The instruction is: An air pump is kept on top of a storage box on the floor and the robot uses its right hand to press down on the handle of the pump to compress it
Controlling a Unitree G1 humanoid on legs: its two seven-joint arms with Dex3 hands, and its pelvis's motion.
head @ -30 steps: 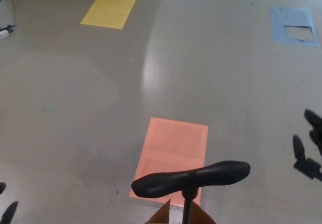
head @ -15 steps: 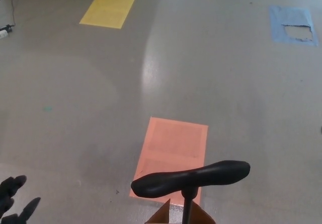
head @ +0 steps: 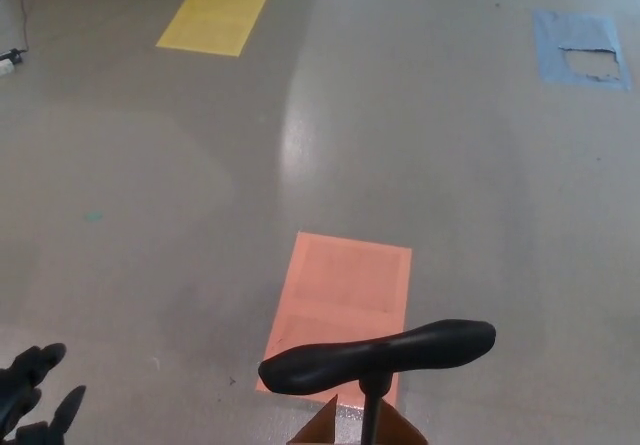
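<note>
— Down at the bottom edge, what do you have to work with?

— Your pump handle (head: 378,356) stands raised on its thin black rod (head: 370,420) – a smooth, matte T-bar, thicker at both ends, likely set high so a palm can bear down on it. Only brown cardboard flaps (head: 325,427) of the storage box show beneath.

— And your hands?

— Left hand (head: 30,395) hangs low at the corner, fingers spread, holding nothing. Right hand is out of sight.

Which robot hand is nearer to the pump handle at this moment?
Left, by default. The left robot hand sits at the lower left corner, fingers apart, well clear of the black pump handle. The right robot hand is not in view, so its distance cannot be judged.
</note>
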